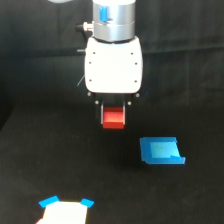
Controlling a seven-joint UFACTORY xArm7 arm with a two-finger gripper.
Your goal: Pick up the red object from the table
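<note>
Because the camera looks along the worktop (30, 165) from its near edge, the closest thing is a white piece with blue tabs (65, 210), cut off at the bottom of the exterior view; what it is I cannot tell, and it plays no part in the job. Farther in, toward the exterior view's right, the blue piece (161, 151) lies flat on the black surface, well apart from the arm and out of its way. Beyond that, near the middle of the worktop, hangs the pincer (113, 116), pointing straight down beneath its white body, with its dark fingers shut on the red block (113, 118), one at each side. The block sits squarely between them, which suits a firm grip. Whether it rests on the worktop or is raised clear I cannot tell; no plain shadow shows. I judge the grasp made and the lift the step in hand. The far edge fades into dark backdrop.
</note>
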